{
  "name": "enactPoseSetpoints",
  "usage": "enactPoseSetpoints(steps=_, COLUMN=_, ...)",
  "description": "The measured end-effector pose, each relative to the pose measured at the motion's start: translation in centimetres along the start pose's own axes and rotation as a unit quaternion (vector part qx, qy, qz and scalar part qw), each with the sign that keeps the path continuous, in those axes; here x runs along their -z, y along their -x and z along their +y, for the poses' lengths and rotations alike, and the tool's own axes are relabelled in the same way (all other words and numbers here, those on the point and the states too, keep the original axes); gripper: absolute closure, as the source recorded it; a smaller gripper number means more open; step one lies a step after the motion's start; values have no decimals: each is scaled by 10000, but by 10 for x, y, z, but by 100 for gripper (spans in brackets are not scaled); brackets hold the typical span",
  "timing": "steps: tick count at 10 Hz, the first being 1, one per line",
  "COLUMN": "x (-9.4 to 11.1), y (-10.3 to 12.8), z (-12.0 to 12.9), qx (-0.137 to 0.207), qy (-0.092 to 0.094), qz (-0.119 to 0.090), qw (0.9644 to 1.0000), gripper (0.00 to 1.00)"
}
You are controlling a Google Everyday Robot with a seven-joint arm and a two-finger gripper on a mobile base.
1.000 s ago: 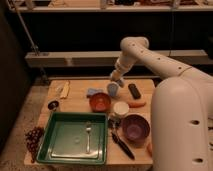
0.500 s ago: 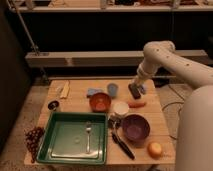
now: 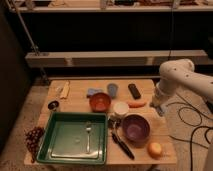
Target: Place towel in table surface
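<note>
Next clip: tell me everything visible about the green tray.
The tray is green, rectangular, with a raised rim, plastic by its look. It lies flat on the table's front left. Inside lies one fork, lengthwise, right of centre; the rest looks bare. Grapes sit by its left rim, a red bowl just behind its far right corner. The gripper hangs at the table's right edge, well away.

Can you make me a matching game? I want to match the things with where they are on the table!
Things:
1. blue towel
2. purple bowl
3. grapes
4. gripper

Places:
A. at the right edge of the table, near the carrot
B. just behind the orange bowl
C. at the table's front left corner
D. to the right of the green tray

Pairs: 1-B, 2-D, 3-C, 4-A
</note>
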Motion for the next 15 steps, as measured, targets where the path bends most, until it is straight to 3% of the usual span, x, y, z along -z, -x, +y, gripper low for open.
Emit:
enactPoseSetpoints(steps=1, x=-4, y=10, z=1, qx=-119, qy=27, qz=-91, qw=9999, gripper=100)
enactPoseSetpoints(steps=7, x=-6, y=10, z=1, qx=-129, qy=35, qz=-107, qw=9999, gripper=100)
enactPoseSetpoints(steps=9, x=-20, y=-3, z=12, qx=-423, qy=101, qz=-259, qw=9987, gripper=100)
enactPoseSetpoints(steps=12, x=-37, y=-7, z=65, qx=-1093, qy=-208, qz=-471, qw=9927, gripper=100)
enactPoseSetpoints(steps=15, x=-36, y=-2, z=106, qx=-1571, qy=-560, qz=-471, qw=9849, gripper=100)
